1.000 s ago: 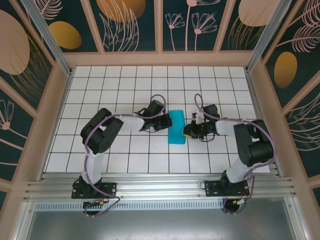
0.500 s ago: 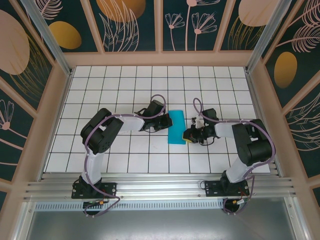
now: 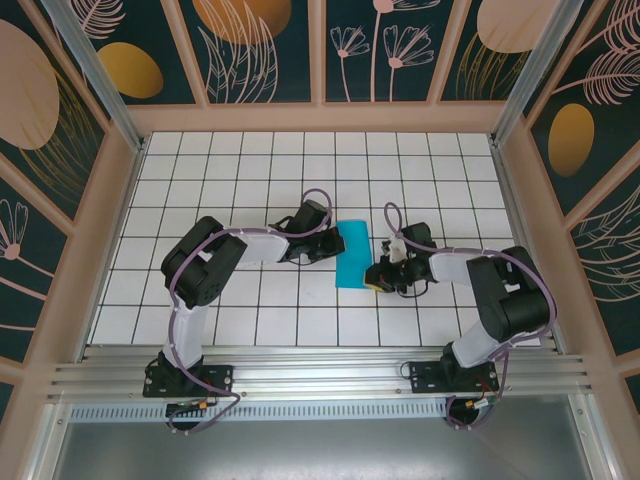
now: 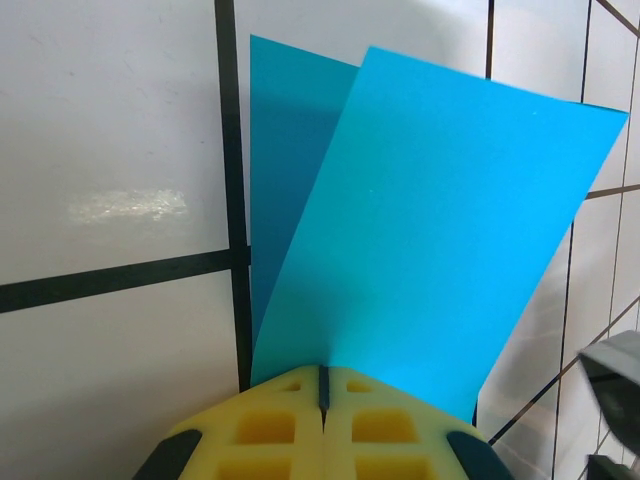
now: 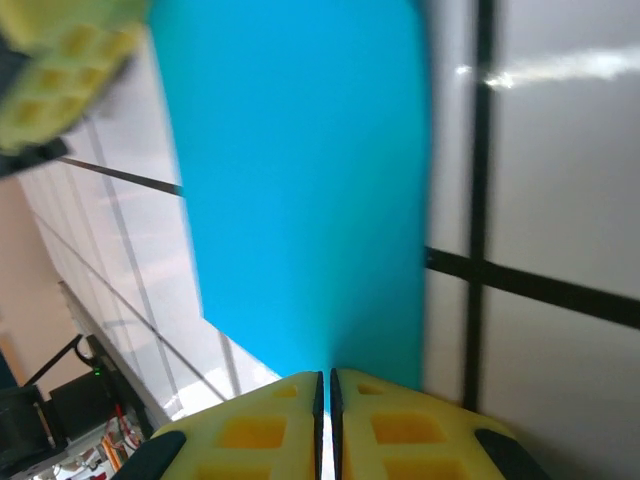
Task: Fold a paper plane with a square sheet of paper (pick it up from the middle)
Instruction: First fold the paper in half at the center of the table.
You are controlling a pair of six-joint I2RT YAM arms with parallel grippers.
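The square sheet of paper (image 3: 352, 253) is teal-blue and folded over into a narrow upright strip on the white grid table (image 3: 250, 180). In the left wrist view the upper layer of the sheet (image 4: 430, 220) lifts off the darker lower layer (image 4: 285, 180). My left gripper (image 3: 327, 246) sits at the strip's left edge, and its yellow fingers (image 4: 322, 385) are shut on the paper. My right gripper (image 3: 378, 276) is at the strip's near right corner. Its own view shows the gripper (image 5: 327, 385) slightly open at the sheet (image 5: 300, 200).
The table is fenced by a wooden frame (image 3: 320, 118) with patterned panels behind it. A metal rail (image 3: 320, 375) with both arm bases runs along the near edge. The left gripper's yellow fingers (image 5: 60, 60) appear beyond the paper in the right wrist view.
My right gripper has slid nearer, closing in on the paper's near right corner. The left gripper has stayed in place.
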